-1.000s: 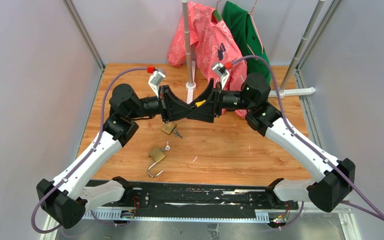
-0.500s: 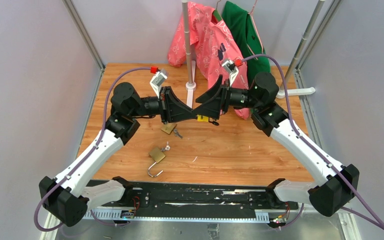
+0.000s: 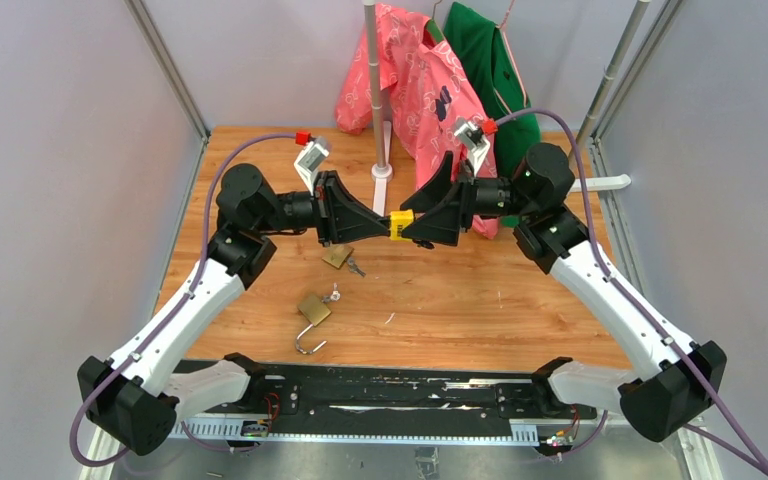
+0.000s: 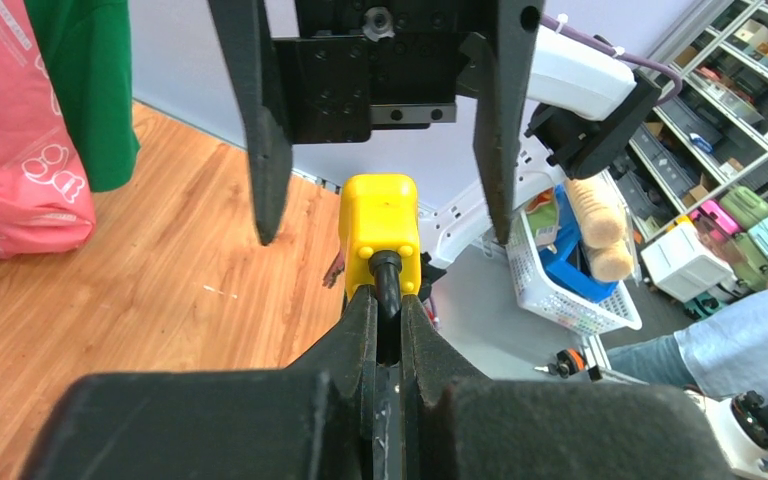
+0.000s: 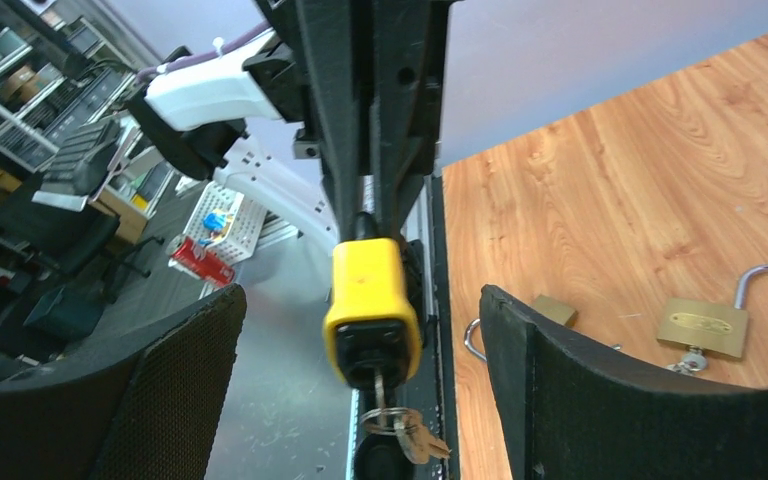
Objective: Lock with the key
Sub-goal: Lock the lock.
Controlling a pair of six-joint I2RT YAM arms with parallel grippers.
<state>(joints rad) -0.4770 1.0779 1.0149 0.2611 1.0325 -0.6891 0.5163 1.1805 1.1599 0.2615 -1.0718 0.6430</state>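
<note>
The left jaws are clamped shut on the black shackle of the yellow padlock, holding it up in the air, well above the counter. The right jaws stand wide open, one on either side of the lock's body, touching nothing. The key sits in the end of the lock that faces the right jaws. A small bunch of spare keys dangles from its ring.

What worries me is that thin hold. Only the shackle is pinched, so if the right jaws close off-centre or twist hard, the body could swivel in the left jaws or slip out and drop. The dangling bunch could also get caught between the right jaws in place of the key's head, and then a turn would do nothing.

I can't tell whether the shackle is pushed home, because the left jaws cover it. The keyhole is hidden by the key. Down on the counter below the left jaws lie a brass padlock with its shackle swung open and a second brass padlock. The bits beside them are keys.
</note>
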